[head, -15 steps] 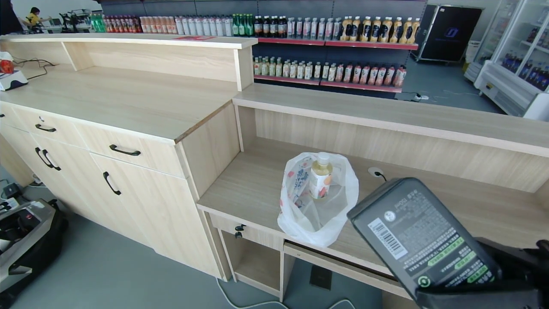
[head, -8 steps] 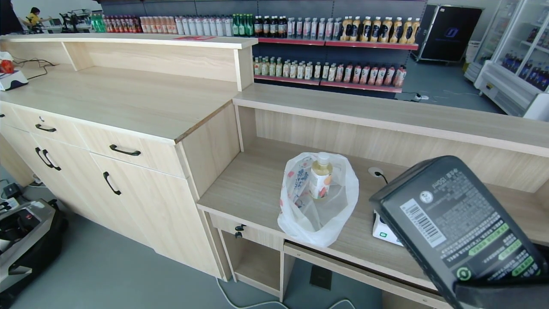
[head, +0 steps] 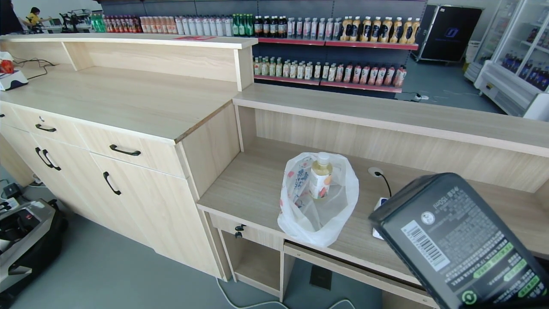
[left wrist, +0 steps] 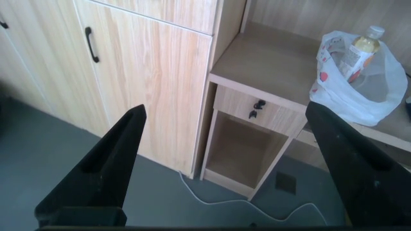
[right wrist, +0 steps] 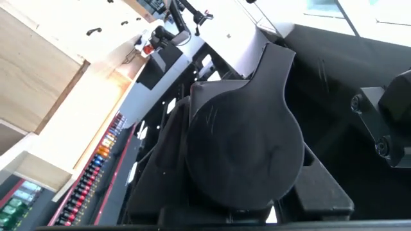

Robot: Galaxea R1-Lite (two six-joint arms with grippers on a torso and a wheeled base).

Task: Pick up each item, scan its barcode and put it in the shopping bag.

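I held the black pouch (head: 459, 240) clamped; its upward barcode (head: 423, 245), I judged, needed turning down toward the white scanner (head: 380, 202).

The bench (head: 248, 184) is pale, matt wood-grain board. The shopping bag (head: 300, 223) is thin, crinkled, translucent white plastic. The dark pack (head: 459, 240) looks smooth and faintly shiny.

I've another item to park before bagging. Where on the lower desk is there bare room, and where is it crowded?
Bare: the lower desk between the cabinet side panel and the shopping bag; also the strip behind the bag. Crowded: right of the bag, where a white device and its cable sit, with the held dark pack in front.
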